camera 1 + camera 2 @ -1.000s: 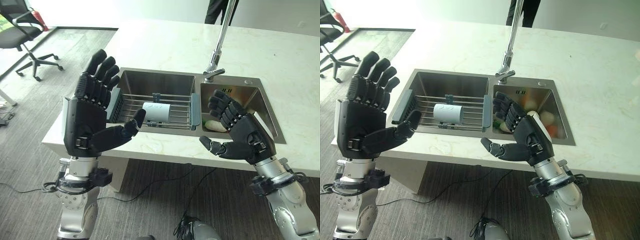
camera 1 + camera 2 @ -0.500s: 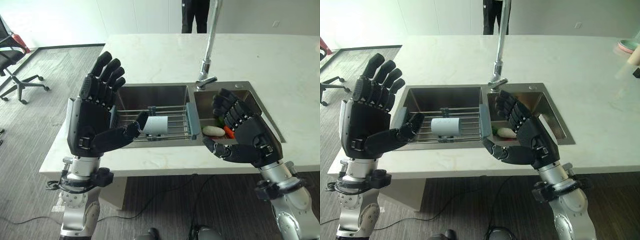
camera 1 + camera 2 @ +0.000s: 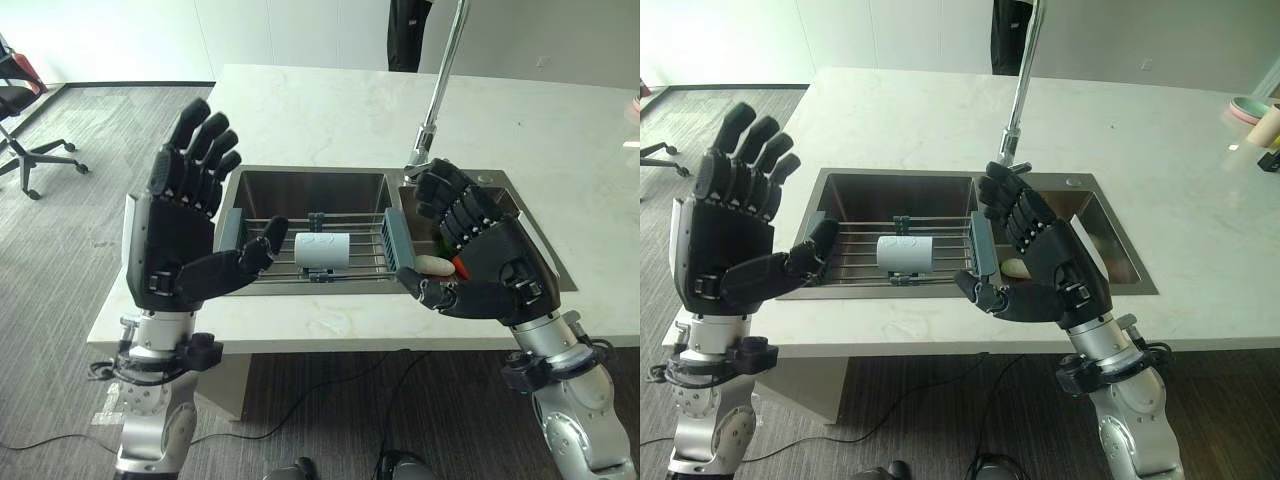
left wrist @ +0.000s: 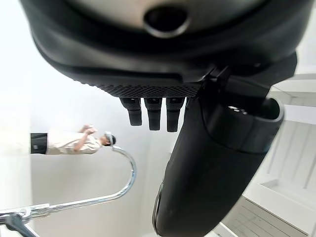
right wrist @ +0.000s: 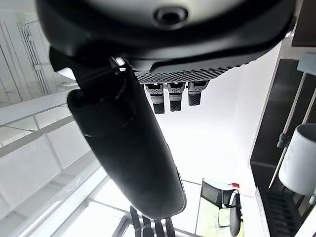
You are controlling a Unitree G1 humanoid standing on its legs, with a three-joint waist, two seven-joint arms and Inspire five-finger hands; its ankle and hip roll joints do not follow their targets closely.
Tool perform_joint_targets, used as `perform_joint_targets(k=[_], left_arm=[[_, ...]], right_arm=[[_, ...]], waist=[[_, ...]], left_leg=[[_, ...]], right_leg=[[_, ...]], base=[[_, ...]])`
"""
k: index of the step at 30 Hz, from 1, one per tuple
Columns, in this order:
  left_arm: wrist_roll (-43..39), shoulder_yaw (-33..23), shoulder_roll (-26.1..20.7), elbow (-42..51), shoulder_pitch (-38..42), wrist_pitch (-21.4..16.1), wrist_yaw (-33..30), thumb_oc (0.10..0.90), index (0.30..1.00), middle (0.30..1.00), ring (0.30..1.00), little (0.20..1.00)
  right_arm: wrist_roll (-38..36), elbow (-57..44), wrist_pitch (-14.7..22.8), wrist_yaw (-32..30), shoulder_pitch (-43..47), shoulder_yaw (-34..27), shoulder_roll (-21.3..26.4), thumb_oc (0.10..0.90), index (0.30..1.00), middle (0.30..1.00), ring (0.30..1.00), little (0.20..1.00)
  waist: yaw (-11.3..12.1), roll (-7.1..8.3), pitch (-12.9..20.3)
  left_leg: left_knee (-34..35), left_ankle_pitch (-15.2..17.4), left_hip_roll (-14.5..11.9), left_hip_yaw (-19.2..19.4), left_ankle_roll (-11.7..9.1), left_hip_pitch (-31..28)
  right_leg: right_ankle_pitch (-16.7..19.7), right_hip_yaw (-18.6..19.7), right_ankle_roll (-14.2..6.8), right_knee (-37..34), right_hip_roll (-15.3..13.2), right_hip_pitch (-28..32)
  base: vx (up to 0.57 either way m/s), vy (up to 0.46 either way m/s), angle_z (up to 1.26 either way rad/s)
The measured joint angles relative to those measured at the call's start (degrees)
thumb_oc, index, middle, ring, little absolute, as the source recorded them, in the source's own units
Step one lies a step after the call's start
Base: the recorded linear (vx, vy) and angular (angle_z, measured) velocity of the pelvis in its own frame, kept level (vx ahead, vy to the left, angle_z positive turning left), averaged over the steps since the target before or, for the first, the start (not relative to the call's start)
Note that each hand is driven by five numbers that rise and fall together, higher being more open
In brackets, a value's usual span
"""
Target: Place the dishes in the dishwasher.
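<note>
A white cup (image 3: 322,250) lies on its side on a wire rack (image 3: 362,243) with grey-blue ends, set across the left basin of a steel sink (image 3: 300,190). The cup (image 5: 301,158) also shows past the right hand in its wrist view. My left hand (image 3: 180,235) is raised in front of the rack's left end, palm inward, fingers straight, holding nothing. My right hand (image 3: 485,260) hangs open before the rack's right end and the right basin, also holding nothing. Both hands are above and nearer than the cup, apart from it.
The right basin holds a pale oval item (image 3: 435,265) and something red (image 3: 458,266). A tall faucet (image 3: 440,90) rises behind the sink from the white marble counter (image 3: 320,110). Dishes (image 3: 1250,105) sit at the counter's far right. A person (image 3: 405,30) stands beyond; an office chair (image 3: 25,130) is left.
The whole view has shifted, so the camera moved. Both hands stay raised and open; the right hand now overlaps the rack's right end. The cup lies where it was.
</note>
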State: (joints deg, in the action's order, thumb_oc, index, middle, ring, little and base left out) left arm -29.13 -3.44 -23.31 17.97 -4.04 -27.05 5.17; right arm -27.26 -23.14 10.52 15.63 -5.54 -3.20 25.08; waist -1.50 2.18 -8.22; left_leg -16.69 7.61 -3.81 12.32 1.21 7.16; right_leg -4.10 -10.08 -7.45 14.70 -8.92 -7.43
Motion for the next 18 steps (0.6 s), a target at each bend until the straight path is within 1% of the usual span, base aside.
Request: perform_joint_targets(k=[4, 6, 9, 11, 12, 13, 14, 16, 17, 18], left_arm=[[0.25, 1.03, 0.08, -0.04, -0.26, 3.24, -1.03, 0.8, 0.9, 0.9, 0.9, 0.9], [0.62, 0.98, -0.1, -0.04, -0.46, 3.67, -1.62, 0.8, 0.9, 0.9, 0.9, 0.9], [6.04, 0.32, -1.33, -0.05, -0.38, 4.36, -3.59, 0.8, 0.9, 0.9, 0.9, 0.9], [9.37, 0.32, -3.62, -0.12, 0.17, 4.98, -3.75, 0.8, 0.9, 0.9, 0.9, 0.9], [11.82, 0.39, -6.46, -0.53, 1.17, 5.47, -3.75, 0.8, 0.9, 0.9, 0.9, 0.9], [17.98, 0.86, -11.92, -2.09, 3.52, 6.25, -3.72, 0.8, 0.9, 0.9, 0.9, 0.9], [20.11, 0.92, -14.38, -2.56, 4.09, 6.87, -3.57, 0.8, 0.9, 0.9, 0.9, 0.9], [21.51, 0.9, -21.69, -5.66, 5.97, 7.34, -2.69, 0.8, 0.9, 0.9, 0.9, 0.9], [21.46, 0.74, -23.64, -6.89, 7.1, 8.23, -2.36, 0.8, 0.9, 0.9, 0.9, 0.9], [21.28, 0.33, -23.94, -7.49, 7.96, 9.24, -1.93, 0.8, 0.9, 0.9, 0.9, 0.9]], right_arm=[[0.27, 2.21, -0.7, -2.52, -0.43, 0.01, -0.02, 0.8, 0.9, 0.9, 0.9, 0.9], [0.27, 2.21, -1.02, -2.63, -1.01, 0.01, 0.0, 0.8, 0.9, 0.9, 0.9, 0.9], [0.26, 2.12, -2.32, -2.23, -1.13, 0.02, 0.08, 0.8, 0.9, 0.9, 0.9, 0.9], [0.28, 2.12, -2.82, -2.11, -0.94, 0.1, 0.14, 0.8, 0.9, 0.9, 0.9, 0.9], [0.28, 2.12, -3.44, -2.05, -0.58, 0.19, 0.22, 0.8, 0.9, 0.9, 0.9, 0.9], [0.25, 2.12, -4.13, -1.89, -0.41, 0.27, 0.49, 0.8, 0.9, 0.9, 0.9, 0.9], [0.24, 2.2, -4.73, -1.83, -0.32, 0.28, 1.04, 0.8, 0.9, 0.9, 0.9, 0.9], [0.24, 3.29, -5.53, -1.58, 0.04, 0.23, 2.76, 0.8, 0.9, 0.9, 0.9, 0.9], [0.24, 3.42, -5.87, -1.66, -0.03, 0.08, 3.3, 0.8, 0.9, 0.9, 0.9, 0.9], [0.24, 3.52, -6.19, -1.65, -0.01, 0.1, 3.71, 0.8, 0.9, 0.9, 0.9, 0.9]], waist=[[-0.16, -0.05, 0.02], [-0.29, -0.08, 0.03], [-0.88, -0.38, 0.2], [-1.14, -0.67, 0.35], [-1.27, -0.87, 0.42], [-1.6, -1.77, 0.95], [-1.89, -2.09, 1.12], [-2.97, -2.92, 1.59], [-3.12, -3.42, 1.8], [-3.16, -3.92, 1.92]], left_leg=[[0.06, -0.17, 0.0, -0.2, -0.15, 0.0], [0.06, -0.23, -0.01, -0.21, -0.19, 0.0], [0.07, -0.25, 0.12, -0.19, -0.13, 0.01], [0.06, -0.31, 0.19, -0.21, -0.04, 0.03], [0.06, -0.34, 0.25, -0.21, 0.02, 0.01], [0.11, -0.32, 0.48, -0.11, 0.08, -0.11], [0.15, -0.27, 0.6, -0.02, 0.14, -0.21], [0.62, -0.3, 0.89, 0.01, 0.26, -0.46], [0.78, -0.46, 1.06, 0.16, 0.49, -0.47], [0.87, -0.45, 1.12, 0.42, 0.51, -0.57]], right_leg=[[0.12, 0.07, -0.25, 0.41, 0.15, -0.02], [0.1, 0.08, -0.28, 0.44, 0.14, -0.01], [0.11, 0.1, -0.29, 0.45, -0.03, 0.04], [0.11, 0.21, -0.29, 0.45, -0.14, 0.04], [0.12, 0.2, -0.31, 0.48, -0.2, 0.02], [0.18, 0.16, -0.42, 0.72, -0.41, -0.03], [0.17, 0.27, -0.43, 0.49, -0.49, -0.01], [0.15, 0.29, -0.6, 0.46, -0.74, -0.01], [0.22, 0.45, -0.62, 0.54, -0.87, -0.09], [0.2, 0.72, -0.59, 0.49, -0.91, -0.1]], base=[[0.04, -0.023, 0.02], [0.03, 0.004, 0.0], [0.02, 0.023, 0.02], [0.03, 0.044, 0.04], [0.05, 0.087, -0.02], [0.08, 0.114, -0.03], [0.04, 0.091, -0.03], [0.01, 0.065, 0.0], [0.03, 0.064, -0.04], [0.03, 0.068, -0.14]])
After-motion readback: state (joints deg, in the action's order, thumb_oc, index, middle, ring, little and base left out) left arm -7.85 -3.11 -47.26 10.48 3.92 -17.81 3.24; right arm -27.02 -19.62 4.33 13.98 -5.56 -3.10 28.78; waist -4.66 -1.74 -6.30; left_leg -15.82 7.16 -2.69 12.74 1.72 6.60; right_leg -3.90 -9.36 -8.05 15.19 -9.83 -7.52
